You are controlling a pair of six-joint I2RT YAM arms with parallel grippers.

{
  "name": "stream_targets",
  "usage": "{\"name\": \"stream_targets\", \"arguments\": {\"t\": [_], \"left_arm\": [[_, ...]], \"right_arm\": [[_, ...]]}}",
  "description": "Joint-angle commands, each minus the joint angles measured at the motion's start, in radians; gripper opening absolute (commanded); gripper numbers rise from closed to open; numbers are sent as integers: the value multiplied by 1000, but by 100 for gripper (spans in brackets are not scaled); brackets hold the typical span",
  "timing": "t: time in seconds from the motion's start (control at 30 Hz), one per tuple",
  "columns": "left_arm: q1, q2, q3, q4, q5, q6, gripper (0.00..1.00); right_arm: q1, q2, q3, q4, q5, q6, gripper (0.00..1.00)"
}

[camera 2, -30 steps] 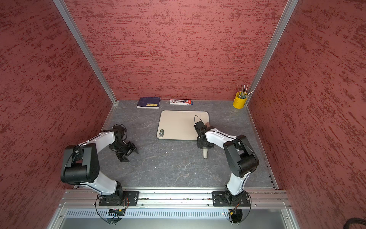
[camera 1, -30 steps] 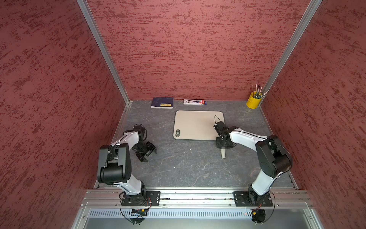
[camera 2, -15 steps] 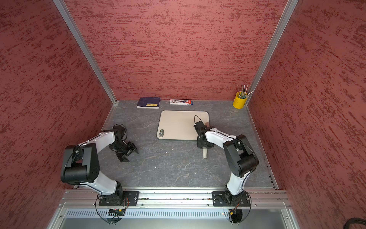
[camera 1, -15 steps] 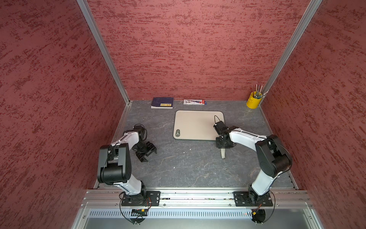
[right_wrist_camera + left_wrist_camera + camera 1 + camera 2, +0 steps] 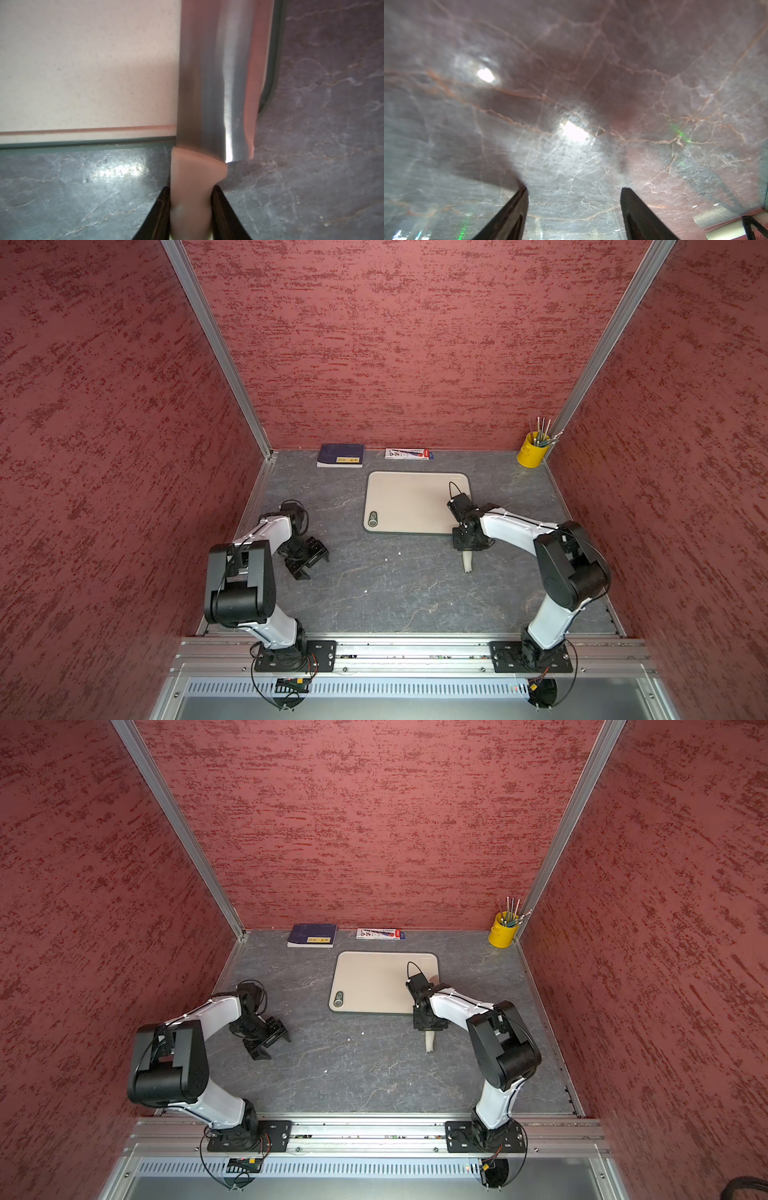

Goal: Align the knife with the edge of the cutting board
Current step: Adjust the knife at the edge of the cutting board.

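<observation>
**While clamped by the handle, set lengthwise along a short side of the cutting board (image 5: 407, 502)**

Pinches the knife (image 5: 216, 83) at its pale beige handle, with the jaws of the right gripper (image 5: 191, 188) pressed in on either side of it. Points the broad grey blade from the board's robot-side long edge toward its far long edge. Runs the long axis close to parallel with the short side opposite the oval hole (image 5: 372, 519), just inside the dark rim there (flat of the blade turned up, a streak of shine down the middle). Resting on the board or hanging just above it: not to be told. Leaves the handle jutting off the robot-side long edge, over the grey marbled table (image 5: 374, 593). Shows of the knife (image 5: 467, 563) only that handle end in the top left view, poking out from under the gripper; in the top right view a bit of the blade too.

Hangs the left gripper (image 5: 311, 566) well apart from the board, off its hole-side short edge, jaws spread with only bare table between the fingers (image 5: 517, 207).

Beyond the board's far long edge: a dark blue book (image 5: 340, 455) with a yellow label and a white-and-red flat pack (image 5: 408, 454), both with print too small to read. Off the far corner away from the hole: a yellow cup (image 5: 528, 454) of thin sticks.
</observation>
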Motion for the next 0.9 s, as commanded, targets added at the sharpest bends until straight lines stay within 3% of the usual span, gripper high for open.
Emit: {"name": "stream_targets", "arguments": {"t": [0.0, 0.3, 0.87], "left_arm": [[-9, 16, 21, -1, 1, 12, 74], [-9, 12, 22, -5, -12, 10, 75], [-10, 8, 21, -5, -5, 10, 76]], "right_arm": [[-11, 7, 52, 24, 18, 20, 33], [-10, 0, 45, 30, 18, 26, 50], [-11, -5, 47, 25, 23, 32, 54]]}}
